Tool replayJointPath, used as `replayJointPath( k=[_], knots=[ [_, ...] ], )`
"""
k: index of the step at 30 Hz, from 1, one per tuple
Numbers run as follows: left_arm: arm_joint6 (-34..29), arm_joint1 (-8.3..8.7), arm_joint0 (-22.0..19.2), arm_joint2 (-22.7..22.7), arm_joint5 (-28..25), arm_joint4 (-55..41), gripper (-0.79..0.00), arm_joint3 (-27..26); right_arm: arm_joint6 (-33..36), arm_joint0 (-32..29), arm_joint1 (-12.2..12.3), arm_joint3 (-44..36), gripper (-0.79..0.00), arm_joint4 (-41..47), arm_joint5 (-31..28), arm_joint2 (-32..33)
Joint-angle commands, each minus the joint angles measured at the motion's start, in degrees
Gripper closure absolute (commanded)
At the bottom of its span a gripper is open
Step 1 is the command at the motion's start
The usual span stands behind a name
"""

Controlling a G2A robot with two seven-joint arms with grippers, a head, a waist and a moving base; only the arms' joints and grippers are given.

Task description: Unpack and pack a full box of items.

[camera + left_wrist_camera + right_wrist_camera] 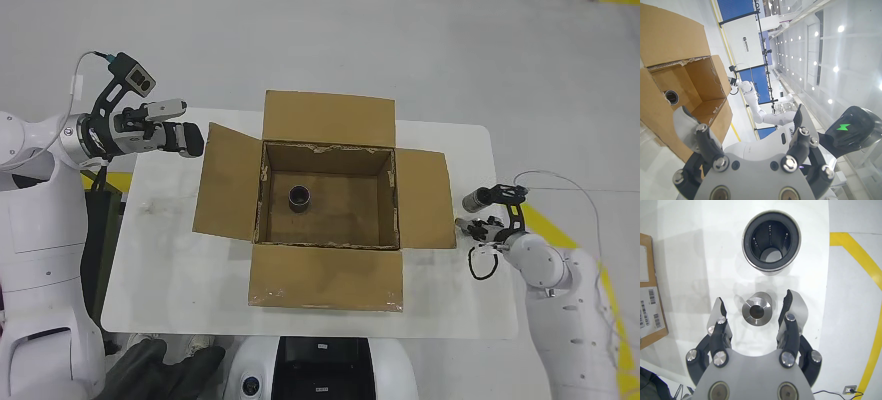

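Observation:
An open cardboard box (325,275) sits mid-table with all flaps spread. One dark-bored metal cylinder (300,198) stands on its floor, seen too in the left wrist view as the cylinder (671,97). My left gripper (192,139) hovers open and holds nothing above the table's far left, just off the left flap; its jaws are wide in the gripper (742,117). By the right flap, my right gripper (755,298) is open, straddling a small steel cylinder (756,311) that stands on the table without visibly touching it. Beyond it stands a large ringed sleeve (771,249).
The white table (160,270) has bare room left of the box and along the front. The box's right wall (647,275), with labels, lies close beside my right gripper (470,227). The table's right edge and a yellow floor line (866,256) are near.

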Motion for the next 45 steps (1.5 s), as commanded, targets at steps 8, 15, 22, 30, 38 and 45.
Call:
replayJointPath(
  k=[8, 15, 22, 30, 38, 45],
  knots=[
    [0.0, 0.0, 0.0, 0.0, 0.0, 0.0, -0.785, 0.0, -0.1, 0.4, 0.4, 1.0, -0.308, 0.4, 0.2, -0.3],
    [0.0, 0.0, 0.0, 0.0, 0.0, 0.0, -0.785, 0.0, -0.3, -0.1, 0.7, 0.1, -0.092, 0.1, 0.5, -0.1],
    [0.0, 0.0, 0.0, 0.0, 0.0, 0.0, -0.785, 0.0, -0.3, -1.8, 1.1, -3.1, -0.009, 0.0, 1.1, 0.7],
    [0.0, 0.0, 0.0, 0.0, 0.0, 0.0, -0.785, 0.0, -1.7, -7.5, 1.5, -12.4, 0.0, 0.2, 2.7, 3.5],
    [0.0, 0.0, 0.0, 0.0, 0.0, 0.0, -0.785, 0.0, -5.4, -12.9, 1.6, -20.8, 0.0, 1.0, 4.7, 5.9],
    [0.0, 0.0, 0.0, 0.0, 0.0, 0.0, -0.785, 0.0, -11.6, -16.8, 1.4, -26.9, 0.0, 3.2, 6.7, 7.5]
  ],
)
